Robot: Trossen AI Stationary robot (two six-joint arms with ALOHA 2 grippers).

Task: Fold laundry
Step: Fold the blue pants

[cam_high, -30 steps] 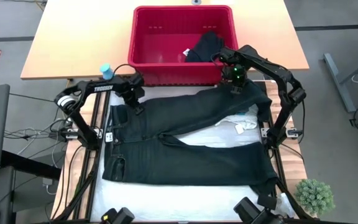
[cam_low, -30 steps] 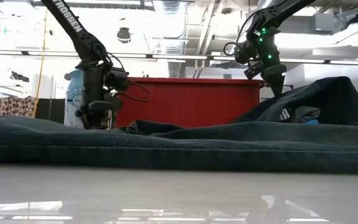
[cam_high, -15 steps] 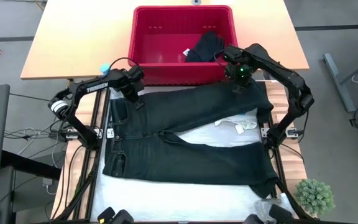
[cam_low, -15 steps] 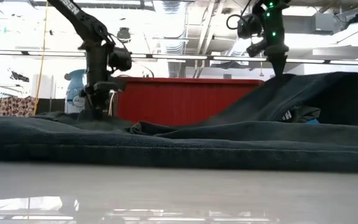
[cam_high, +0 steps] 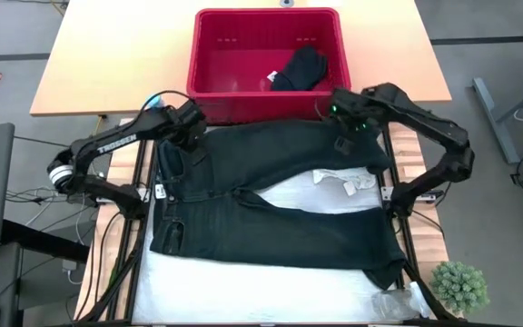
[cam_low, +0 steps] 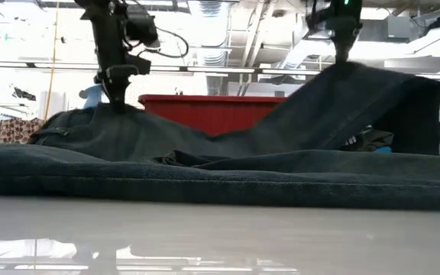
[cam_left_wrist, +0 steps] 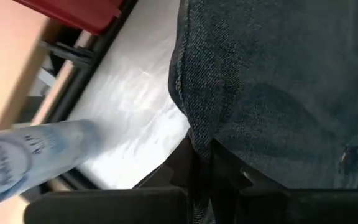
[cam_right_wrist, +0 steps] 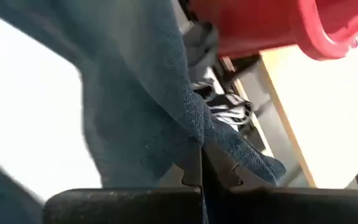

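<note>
The long dark trousers (cam_high: 271,204) lie spread across the white-covered table (cam_high: 243,291), their far edge lifted at two points just in front of the red basket (cam_high: 269,64), which holds a black garment (cam_high: 300,69). The left gripper (cam_high: 194,145) pinches the waistband corner — the right gripper (cam_high: 348,141) is pressed together on the leg's hem end.

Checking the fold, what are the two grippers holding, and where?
Both grip the jeans: left gripper at the waistband's far corner, right gripper on the far leg's edge.
</note>
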